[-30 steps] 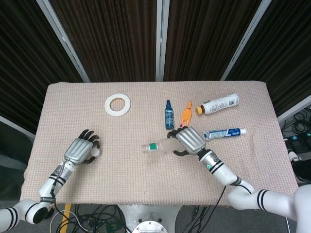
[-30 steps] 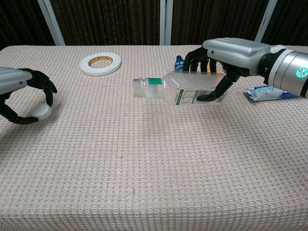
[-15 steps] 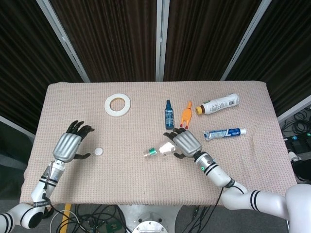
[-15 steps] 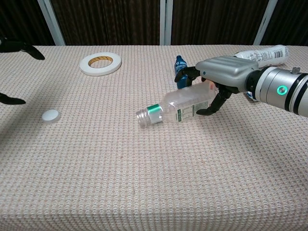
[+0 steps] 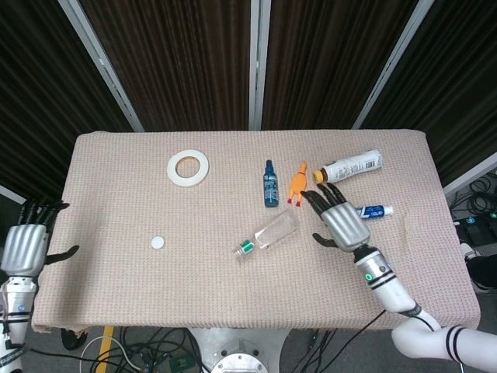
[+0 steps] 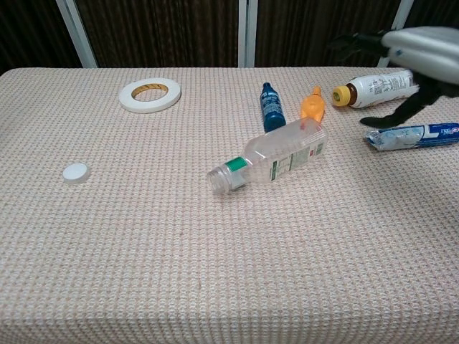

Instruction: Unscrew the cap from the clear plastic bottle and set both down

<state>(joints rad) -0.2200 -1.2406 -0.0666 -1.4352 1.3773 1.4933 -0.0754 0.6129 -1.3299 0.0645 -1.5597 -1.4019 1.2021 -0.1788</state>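
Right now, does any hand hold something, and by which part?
Nothing is held. The left hand and the right hand are both open. The bottle lies on the table, and the cap lies apart from it.

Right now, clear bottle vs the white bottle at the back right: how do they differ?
The clear plastic bottle is see-through with a green neck band and an open mouth; the white bottle is opaque and has its yellow-orange cap on. The clear one lies mid-table, the white one near the far right edge. Both lie on their sides.
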